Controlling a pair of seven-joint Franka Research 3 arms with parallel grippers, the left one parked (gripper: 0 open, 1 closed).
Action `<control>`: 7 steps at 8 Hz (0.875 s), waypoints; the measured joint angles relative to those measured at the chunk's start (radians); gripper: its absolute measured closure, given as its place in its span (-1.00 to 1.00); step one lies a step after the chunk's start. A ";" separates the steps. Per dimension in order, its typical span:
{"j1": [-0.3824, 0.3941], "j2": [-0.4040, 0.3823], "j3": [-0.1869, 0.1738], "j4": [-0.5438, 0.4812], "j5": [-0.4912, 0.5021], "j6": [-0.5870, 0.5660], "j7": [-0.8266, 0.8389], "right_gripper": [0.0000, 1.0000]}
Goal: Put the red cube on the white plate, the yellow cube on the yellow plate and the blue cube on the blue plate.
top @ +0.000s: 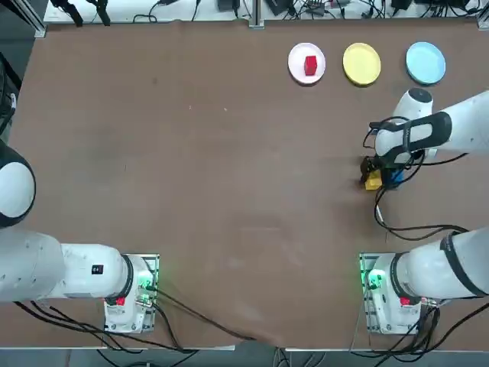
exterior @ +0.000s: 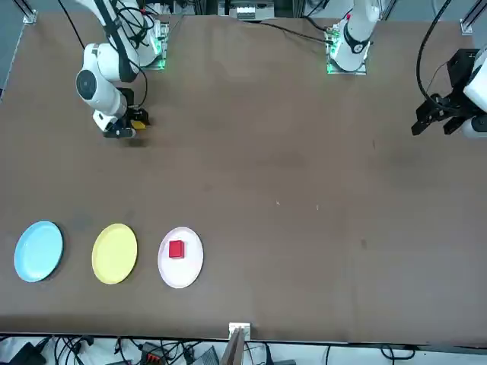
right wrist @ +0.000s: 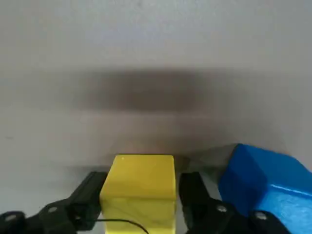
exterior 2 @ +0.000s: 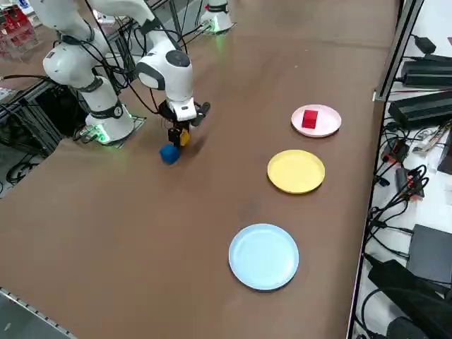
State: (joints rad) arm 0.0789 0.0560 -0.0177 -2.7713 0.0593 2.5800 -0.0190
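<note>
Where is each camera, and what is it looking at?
Top view: overhead, looking down at the table; both arm bases show at the bottom.
Front view: across the table, facing the robot; right gripper at left.
Right side view: raised at the robot's right, looking diagonally; the working arm shows.
Right wrist view: on the wrist; fingers flank the yellow cube, the blue cube alongside.
Shared: top and front views show the red cube on the white plate.

Three cubes: the red cube point(top: 310, 65), the yellow cube point(top: 373, 181), the blue cube point(exterior 2: 169, 153). Three plates: the white plate point(top: 295, 63), the yellow plate point(top: 361, 63), the blue plate point(top: 425, 62).
</note>
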 joint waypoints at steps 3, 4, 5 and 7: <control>0.002 -0.033 0.006 0.023 0.000 -0.038 0.000 -0.38; 0.001 -0.069 0.006 0.075 0.000 -0.099 0.000 -0.38; 0.001 -0.097 0.006 0.174 0.000 -0.190 0.000 -0.38; -0.012 -0.053 -0.001 0.486 0.001 -0.373 0.005 -0.38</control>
State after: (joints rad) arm 0.0672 0.0027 -0.0186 -2.2849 0.0606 2.2066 -0.0137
